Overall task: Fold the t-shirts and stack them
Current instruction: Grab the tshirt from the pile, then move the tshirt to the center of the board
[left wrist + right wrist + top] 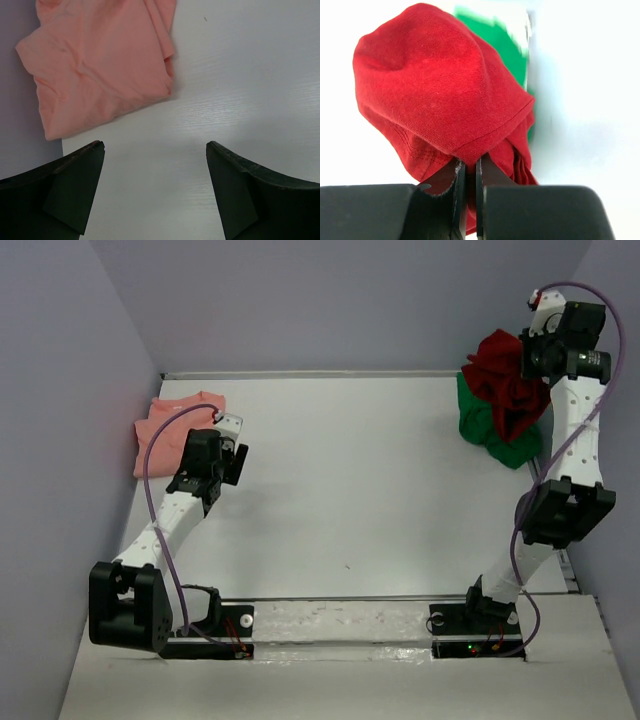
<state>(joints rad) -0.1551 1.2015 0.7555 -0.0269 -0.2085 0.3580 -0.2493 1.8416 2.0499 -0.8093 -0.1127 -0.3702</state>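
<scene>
A salmon pink t-shirt (172,426) (100,65) lies folded at the far left of the table. My left gripper (232,436) (155,150) hovers just right of it, open, with only bare table between its fingers. At the far right, my right gripper (528,348) (470,165) is shut on a fold of the dark red t-shirt (510,375) (440,85), which bunches up and hangs from the jaws. The bright green t-shirt (492,430) (505,42) lies crumpled under and beside the red one.
Grey walls (60,390) stand close on the left, back and right. The white table (350,470) spreads between the two arms. The arm bases (340,632) sit on a rail at the near edge.
</scene>
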